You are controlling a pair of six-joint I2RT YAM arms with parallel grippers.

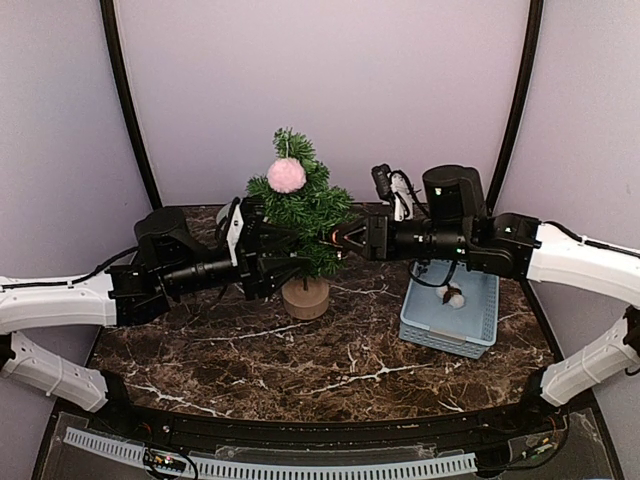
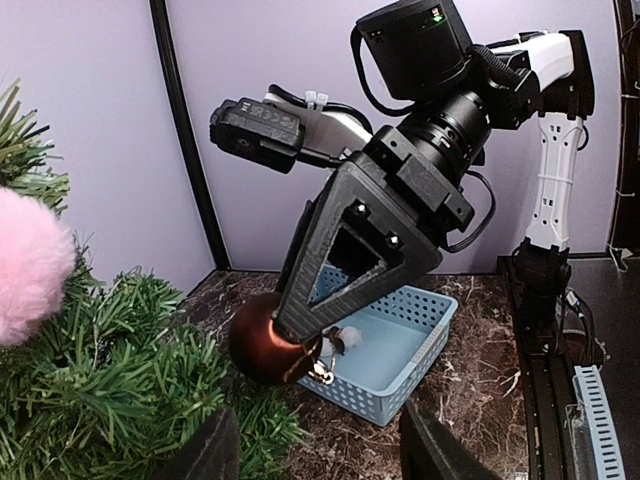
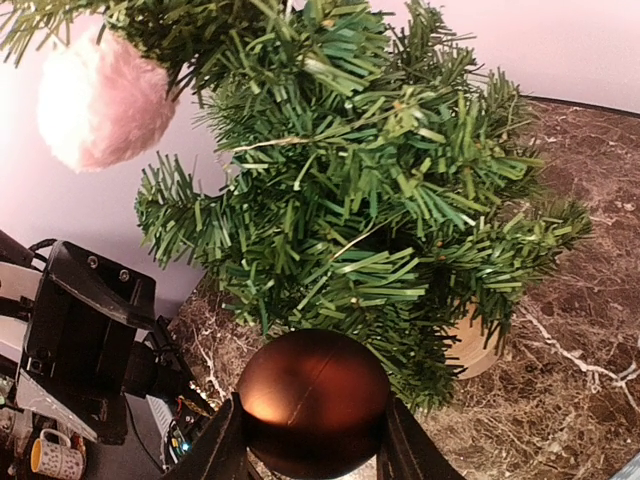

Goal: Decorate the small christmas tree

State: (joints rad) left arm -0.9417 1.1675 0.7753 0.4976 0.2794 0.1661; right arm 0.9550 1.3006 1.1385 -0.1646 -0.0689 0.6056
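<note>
We see the small christmas tree (image 1: 300,215) upright at the centre of the top view on its stump base (image 1: 305,297), with a pink pompom (image 1: 287,175) near its tip. Our right gripper (image 1: 340,237) clamps a brown bauble (image 3: 313,400) just right of the branches. Our left gripper (image 1: 272,262) is spread and empty by the lower-left foliage. We judge that pushing in could tip the tree, and that letting go before the bauble hooks on a branch would drop it.

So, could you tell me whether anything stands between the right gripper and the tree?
Nothing visible does. The right gripper holds a brown bauble right at the small christmas tree's branches; the left gripper is on the tree's opposite side.
</note>
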